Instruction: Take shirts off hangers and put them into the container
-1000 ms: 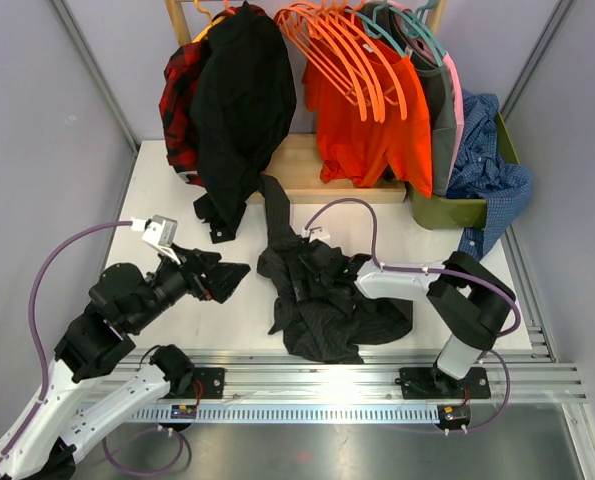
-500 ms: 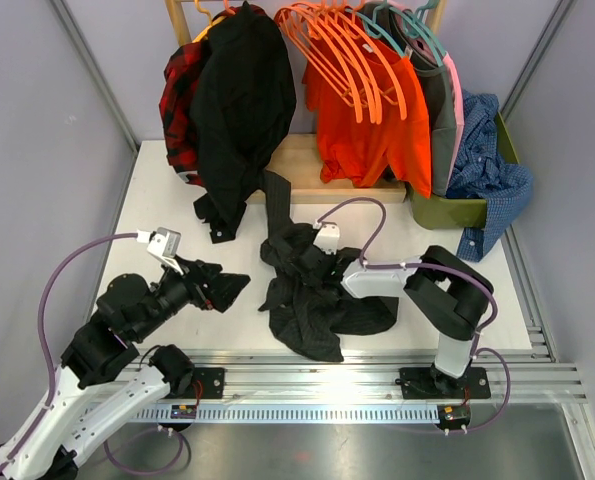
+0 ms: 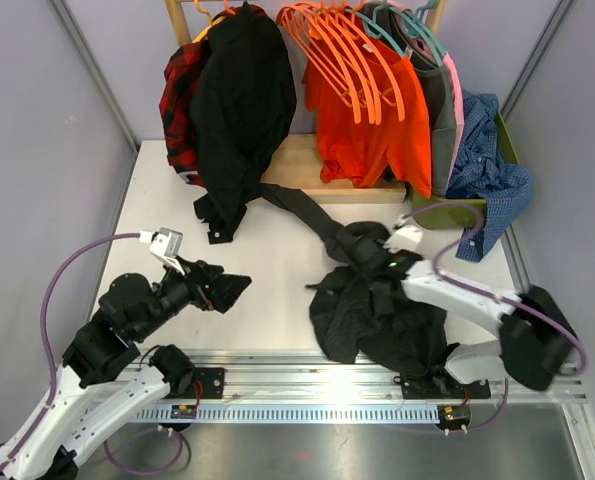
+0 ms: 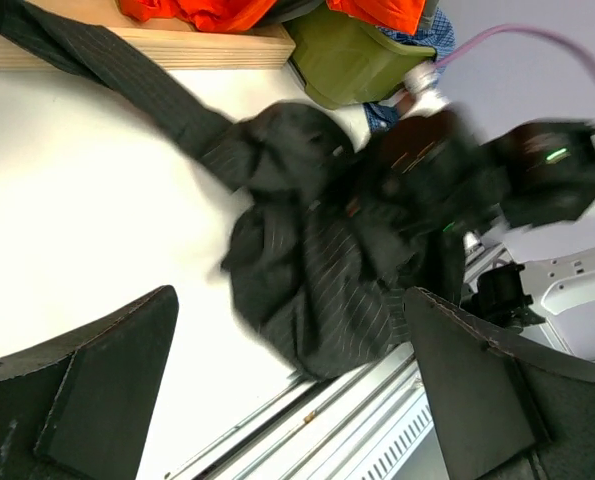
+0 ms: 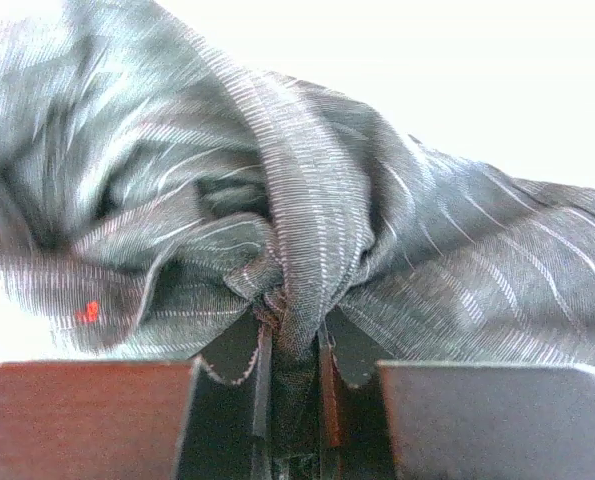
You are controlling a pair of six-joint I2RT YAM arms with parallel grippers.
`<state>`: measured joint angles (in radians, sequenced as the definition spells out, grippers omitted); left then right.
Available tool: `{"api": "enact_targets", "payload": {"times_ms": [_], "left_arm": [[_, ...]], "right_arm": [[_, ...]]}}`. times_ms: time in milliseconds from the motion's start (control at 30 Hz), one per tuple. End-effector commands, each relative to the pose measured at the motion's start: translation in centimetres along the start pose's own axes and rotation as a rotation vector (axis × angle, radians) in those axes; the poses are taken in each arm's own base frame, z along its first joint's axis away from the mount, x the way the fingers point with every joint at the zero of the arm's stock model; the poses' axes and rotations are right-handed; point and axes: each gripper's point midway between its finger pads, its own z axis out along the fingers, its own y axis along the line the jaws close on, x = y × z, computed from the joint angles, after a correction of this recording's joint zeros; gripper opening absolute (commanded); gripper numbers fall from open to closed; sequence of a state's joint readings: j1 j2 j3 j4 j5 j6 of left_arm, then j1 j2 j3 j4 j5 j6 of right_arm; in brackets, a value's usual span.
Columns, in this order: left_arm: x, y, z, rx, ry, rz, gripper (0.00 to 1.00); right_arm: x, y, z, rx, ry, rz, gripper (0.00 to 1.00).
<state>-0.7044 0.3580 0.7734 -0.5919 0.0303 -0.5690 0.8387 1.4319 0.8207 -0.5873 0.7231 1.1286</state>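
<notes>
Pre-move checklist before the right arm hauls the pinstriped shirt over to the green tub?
1. Right gripper shut on a fold of the dark charcoal pinstriped shirt: ok.
2. No hanger visible in that shirt: ok.
3. Long sleeve free to follow; it stretches to the pale wooden rack base, ending by the hanging black shirt: cannot tell.
4. Room in the olive-green plastic tub; the blue-and-white checked shirt spills over its rim: cannot tell.
5. Left gripper open, empty, apart from the pinstriped shirt: ok.
</notes>
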Motion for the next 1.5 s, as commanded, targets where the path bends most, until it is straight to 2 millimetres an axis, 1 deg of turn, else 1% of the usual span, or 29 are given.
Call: {"api": "enact_targets", "payload": {"times_ms": [0,33,200,333,433,567,633,700,733,800,867,900,933,967,1000,1033,1067,1100,1133,1167,1200,1233,1267,1300,1333,1367,1400,1433,1467], "left_arm": [[-2.1,-2.3,0.0,0.078,-0.034,0.011,0.99],[-2.3,-2.5,0.0,0.084,-0.038,0.013,0.99],[-2.6,-3.3,0.6,0.105,-0.017,0.017,0.99],[-3.1,-3.8,1.0,0.113,-0.007,0.020,0.99],[-3.4,-4.1,1.2,0.121,-0.005,0.024,0.99],[-3.7,-4.7,1.6,0.140,0.005,0.023,0.99],[-3.8,-4.9,1.6,0.148,0.004,0.024,0.99],[-4.0,-5.1,1.6,0.155,-0.004,0.025,0.99],[-4.0,-5.2,1.6,0.158,-0.001,0.024,0.99],[-4.3,-5.5,1.5,0.168,-0.008,0.026,0.99],[-4.4,-5.6,1.4,0.174,-0.012,0.030,0.99],[-4.5,-5.7,1.3,0.176,-0.012,0.030,0.99],[-4.7,-5.9,1.1,0.184,-0.017,0.034,0.99],[-4.8,-5.9,1.0,0.185,-0.019,0.036,0.99],[-4.9,-6.0,0.8,0.185,-0.025,0.041,0.99],[-5.2,-6.1,0.5,0.190,-0.037,0.044,0.99],[-5.3,-6.2,0.2,0.194,-0.044,0.048,0.99],[-5.3,-6.1,-0.1,0.190,-0.043,0.052,0.99],[-5.6,-6.1,-0.6,0.188,-0.058,0.055,0.99],[-5.5,-6.0,-1.0,0.184,-0.058,0.058,0.99],[-5.7,-6.0,-1.2,0.182,-0.065,0.063,0.99],[-5.9,-5.9,-1.5,0.175,-0.076,0.064,0.99],[-6.1,-5.9,-2.0,0.177,-0.091,0.066,0.99],[-6.0,-5.8,-2.2,0.171,-0.090,0.067,0.99],[-6.1,-5.7,-2.4,0.167,-0.094,0.068,0.99],[-6.2,-5.7,-2.6,0.166,-0.100,0.068,0.99],[-6.1,-5.6,-2.7,0.161,-0.096,0.067,0.99],[-6.0,-5.4,-2.7,0.153,-0.094,0.068,0.99],[-5.9,-5.3,-2.7,0.149,-0.087,0.066,0.99]], "right_arm": [[-7.8,-6.5,-2.3,0.145,-0.179,0.138,0.00],[-9.7,-7.9,-3.7,0.145,-0.228,0.181,0.00],[-16.4,-14.3,-7.9,0.243,-0.408,0.334,0.00],[-20.0,-19.0,-12.3,0.288,-0.560,0.447,0.00],[-22.1,-20.8,-15.4,0.290,-0.656,0.495,0.00],[-24.8,-22.4,-19.2,0.295,-0.745,0.518,0.00],[-27.3,-22.4,-21.5,0.249,-0.822,0.589,0.00],[-28.8,-22.6,-23.1,0.256,-0.861,0.540,0.00],[-30.5,-22.1,-24.4,0.211,-0.913,0.608,0.00],[-32.2,-21.8,-25.8,0.208,-0.950,0.565,0.00],[-34.5,-20.3,-26.8,0.172,-0.984,0.561,0.00],[-35.9,-20.1,-28.2,0.152,-1.001,0.577,0.00],[-37.1,-18.4,-27.5,0.156,-0.994,0.545,0.00],[-38.3,-18.1,-28.5,0.158,-1.009,0.523,0.00],[-39.6,-16.8,-27.6,0.179,-1.012,0.486,0.00],[-40.8,-15.9,-27.7,0.145,-1.027,0.466,0.00],[-42.5,-16.0,-29.1,0.122,-1.052,0.493,0.00],[-43.7,-15.2,-26.3,0.157,-1.002,0.390,0.00],[-44.8,-15.1,-25.5,0.119,-0.986,0.444,0.00],[-46.8,-15.5,-27.3,0.069,-1.012,0.487,0.00],[-47.6,-13.9,-23.1,0.029,-0.905,0.409,0.00],[-49.0,-16.2,-22.2,0.062,-0.913,0.465,0.00],[-50.5,-16.6,-22.6,0.040,-0.934,0.476,0.00],[-51.4,-15.6,-20.1,-0.007,-0.891,0.449,0.00],[-52.7,-16.2,-19.9,-0.016,-0.920,0.454,0.00],[-53.9,-15.8,-20.3,-0.055,-0.947,0.448,0.00],[-54.9,-15.4,-18.9,-0.086,-0.939,0.440,0.00],[-55.9,-14.3,-18.7,-0.170,-0.939,0.433,0.00],[-57.3,-14.5,-20.2,-0.205,-0.981,0.438,0.00]]}}
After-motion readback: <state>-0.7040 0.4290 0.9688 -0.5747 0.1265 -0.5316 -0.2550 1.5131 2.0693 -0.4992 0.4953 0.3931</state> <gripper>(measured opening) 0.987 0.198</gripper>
